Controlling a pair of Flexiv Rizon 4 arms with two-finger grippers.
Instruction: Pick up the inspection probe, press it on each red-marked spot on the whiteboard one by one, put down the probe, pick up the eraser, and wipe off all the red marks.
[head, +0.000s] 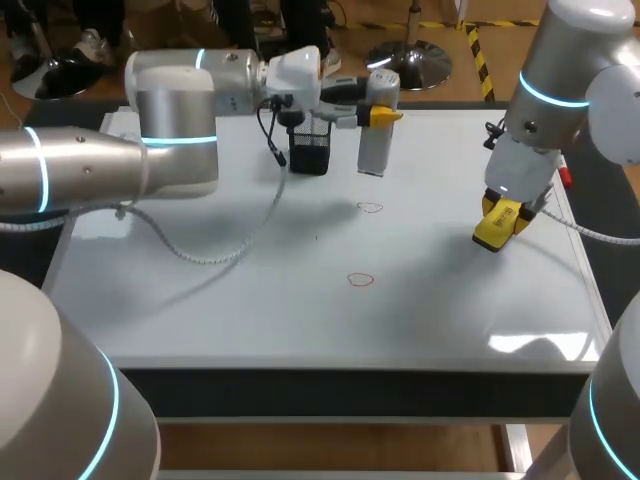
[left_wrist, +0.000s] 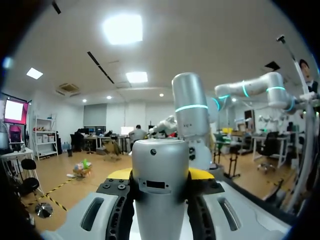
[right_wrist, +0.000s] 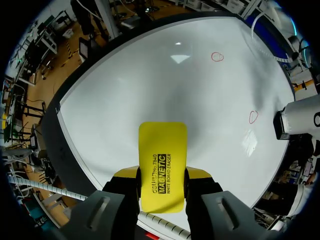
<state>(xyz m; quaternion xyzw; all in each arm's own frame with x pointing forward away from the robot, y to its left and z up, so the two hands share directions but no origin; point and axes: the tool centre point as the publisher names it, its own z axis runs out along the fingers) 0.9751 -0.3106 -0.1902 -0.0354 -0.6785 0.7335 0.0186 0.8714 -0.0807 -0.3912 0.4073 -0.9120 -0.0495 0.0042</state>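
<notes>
The right gripper (right_wrist: 161, 181) is pinching the yellow eraser (right_wrist: 162, 150), seemingly light and stiff, by its long edges above the right side of the whiteboard (head: 250, 300), while the left gripper (left_wrist: 160, 176) is clamping the slick-looking probe (left_wrist: 160, 160) over its far side.

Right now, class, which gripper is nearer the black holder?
Left. The left gripper, holding the probe, is just beside the black holder; the right gripper, holding the eraser, is far across the whiteboard.

Silver arms (head: 175, 110) wear cyan bands (head: 180, 141), yellow-tipped jaws.
</notes>
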